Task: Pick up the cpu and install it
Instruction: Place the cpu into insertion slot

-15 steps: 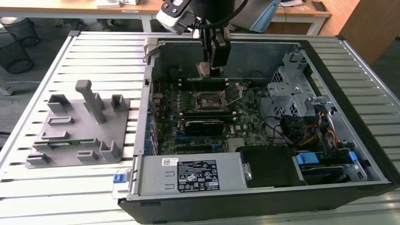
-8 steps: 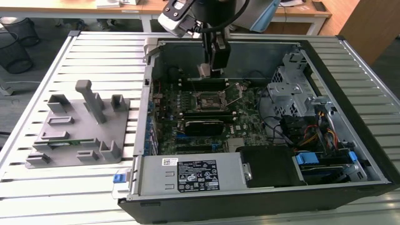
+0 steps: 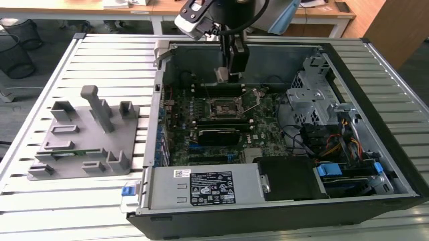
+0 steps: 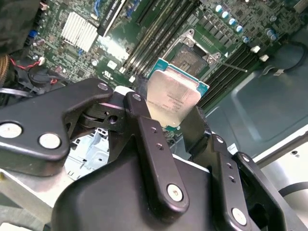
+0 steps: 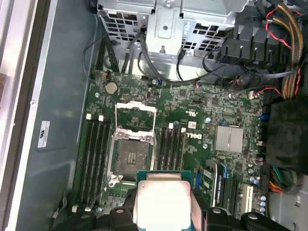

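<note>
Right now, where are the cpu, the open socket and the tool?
cpu [image 5: 161, 204], first wrist view, centre of its metal top.
socket [image 5: 131, 155], first wrist view, middle of its dark contact field.
tool [image 4: 166, 108], second wrist view, midway between its fingertips.

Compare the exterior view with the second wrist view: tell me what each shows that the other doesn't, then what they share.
Exterior view adds: the grey fixture block on the slatted table beside the open computer case, and the labelled power supply. Second wrist view adds: the fingers of the tool clamping the cpu by its edges, metal top facing the camera. Shared: the cpu held above the motherboard's open socket.
</note>
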Controlling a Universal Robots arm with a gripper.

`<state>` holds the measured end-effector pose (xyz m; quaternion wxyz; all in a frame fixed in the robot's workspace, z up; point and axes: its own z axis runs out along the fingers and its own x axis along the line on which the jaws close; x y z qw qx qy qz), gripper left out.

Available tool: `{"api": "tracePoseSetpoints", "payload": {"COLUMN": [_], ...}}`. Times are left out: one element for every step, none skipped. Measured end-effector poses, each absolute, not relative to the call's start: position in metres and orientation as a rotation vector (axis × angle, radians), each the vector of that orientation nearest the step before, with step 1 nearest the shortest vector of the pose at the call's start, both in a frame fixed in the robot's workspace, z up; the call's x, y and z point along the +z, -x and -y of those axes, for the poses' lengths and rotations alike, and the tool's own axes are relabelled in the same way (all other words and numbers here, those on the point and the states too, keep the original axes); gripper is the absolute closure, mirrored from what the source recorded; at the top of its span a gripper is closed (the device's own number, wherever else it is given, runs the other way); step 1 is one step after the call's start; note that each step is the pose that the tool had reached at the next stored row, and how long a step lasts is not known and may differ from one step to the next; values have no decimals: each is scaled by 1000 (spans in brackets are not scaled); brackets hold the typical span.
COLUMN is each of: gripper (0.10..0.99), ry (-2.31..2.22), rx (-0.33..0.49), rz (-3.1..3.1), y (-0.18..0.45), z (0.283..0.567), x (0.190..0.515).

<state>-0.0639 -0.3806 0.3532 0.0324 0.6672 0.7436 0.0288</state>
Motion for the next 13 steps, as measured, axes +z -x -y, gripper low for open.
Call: {"api": "tracePoseSetpoints", "payload": {"gripper": [561,561,561,561,561,561,561,561,561,561,561,561,561], "ry": [-2055,-2056,-2059,-2061,-2063,-2064,-2065,-2065,-2066,-2068,-2070,-2072,-2075], "rx": [89,88,88,88,88,88,88,88,87,87,87,87,87], "rz": [-2288,-2287,-2284,-2282,-2281,-2279,-2278,-2278,-2277,-2276,-2274,-2272,-2269], "y": [63,63,63,62,62,62,62,62,61,60,59,58,58], "z": [379,379,378,376,375,373,372,370,369,368,367,366,366], "x": [352,351,351,350,349,348,347,346,344,343,341,340,339]}}
